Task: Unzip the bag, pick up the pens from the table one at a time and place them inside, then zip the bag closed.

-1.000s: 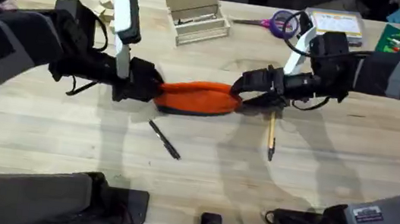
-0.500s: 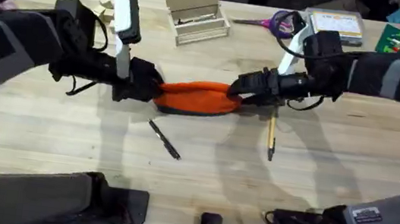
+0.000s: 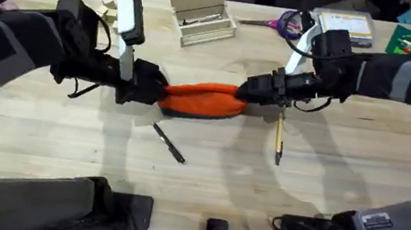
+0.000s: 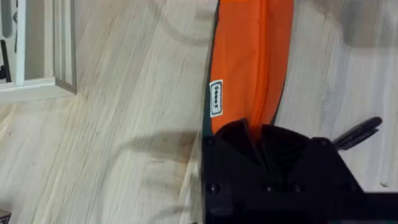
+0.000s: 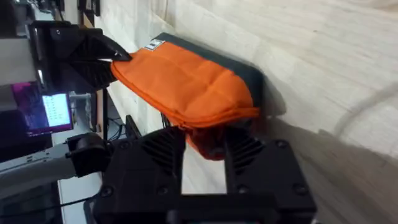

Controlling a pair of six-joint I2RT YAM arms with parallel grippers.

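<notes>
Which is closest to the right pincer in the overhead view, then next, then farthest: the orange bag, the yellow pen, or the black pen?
1. The orange bag: its end sits in the right pincer.
2. The yellow pen: just below that pincer, on the table.
3. The black pen: farthest, below the bag's left half.

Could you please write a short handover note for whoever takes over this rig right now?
Left gripper: fingers shut on one end of the bag.
Right gripper: fingers at the bag's other end, with orange fabric between them.
The bag is held above the table between the arms; I cannot tell how far the zipper is open.
Black pen and tan pen are on the table, nearer the arms' bases than the bag.
Done: bag held. Left: unzip, load both pens, zip closed.
</notes>
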